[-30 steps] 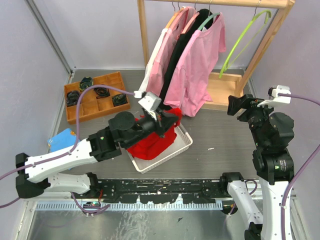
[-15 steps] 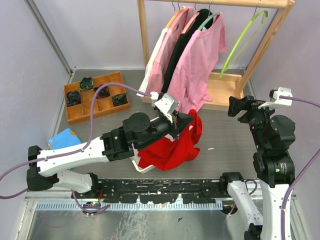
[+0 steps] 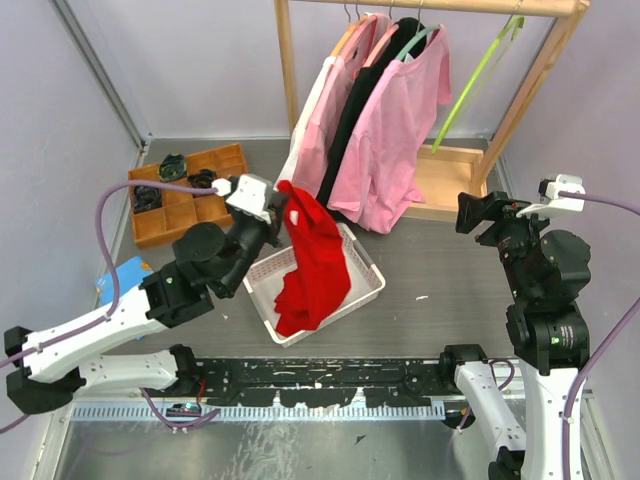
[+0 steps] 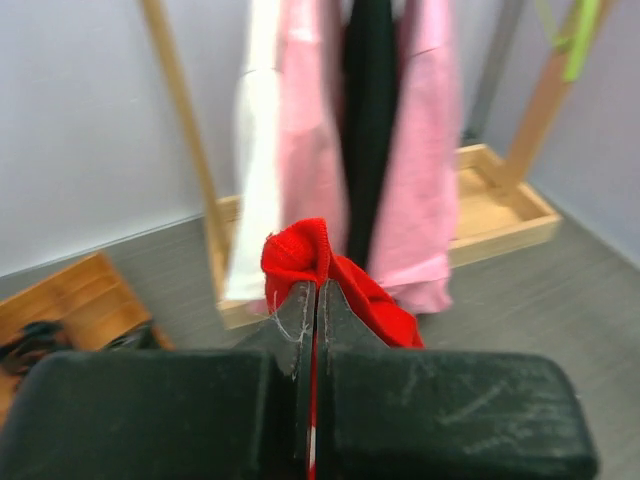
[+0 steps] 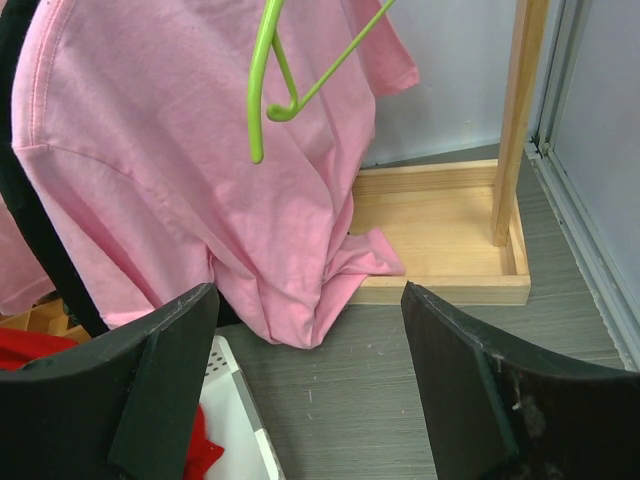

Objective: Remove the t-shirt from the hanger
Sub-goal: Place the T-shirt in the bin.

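The left gripper [image 3: 283, 200] has swung from the middle of the frame up toward the upper left, and its arm has drawn back to the left edge. The red t-shirt [image 3: 315, 262], a second ago heaped in the white basket [image 3: 368, 288], now hangs full length from that clamped gripper, its tail trailing into the basket. At upper right, the green hanger [image 3: 478, 85] has turned nearly edge-on.

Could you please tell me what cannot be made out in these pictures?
Top view: small dark items in the orange wooden compartment tray, too small to identify.
Top view: flat blue object, partly hidden by the left arm.
Left wrist view: red fabric t-shirt, mostly hidden behind the shut left gripper.
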